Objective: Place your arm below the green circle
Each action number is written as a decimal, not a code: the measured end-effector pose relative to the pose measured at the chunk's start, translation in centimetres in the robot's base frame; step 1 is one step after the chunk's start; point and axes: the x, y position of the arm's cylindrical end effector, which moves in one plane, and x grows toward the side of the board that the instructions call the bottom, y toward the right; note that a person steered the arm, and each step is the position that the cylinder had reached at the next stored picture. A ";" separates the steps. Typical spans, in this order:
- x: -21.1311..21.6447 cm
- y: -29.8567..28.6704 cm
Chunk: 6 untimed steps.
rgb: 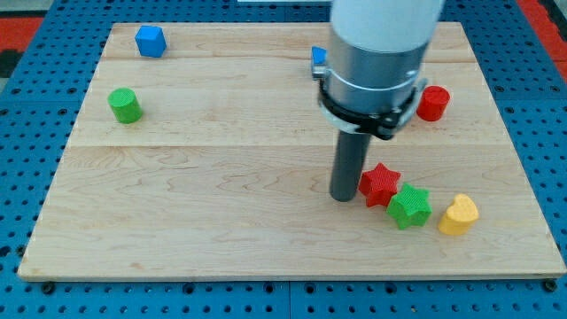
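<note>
The green circle (125, 105) is a short green cylinder at the view's left on the wooden board (195, 213). My tip (343, 198) rests on the board right of centre, far to the right of and lower than the green circle. It stands just left of a red star (381, 183), very close to or touching it. The arm's grey and white body (372, 53) rises above the rod and hides part of the board behind it.
A green star (410, 206) sits against the red star's lower right, with a yellow heart (458, 214) beside it. A red cylinder (433, 103) is at the right. A blue cube (151, 41) is at top left. A blue block (318, 58) shows partly behind the arm.
</note>
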 end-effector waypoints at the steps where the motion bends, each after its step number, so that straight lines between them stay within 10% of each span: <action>1: -1.7 1.0; 3: 2.0 7.3; 6: -2.7 -11.4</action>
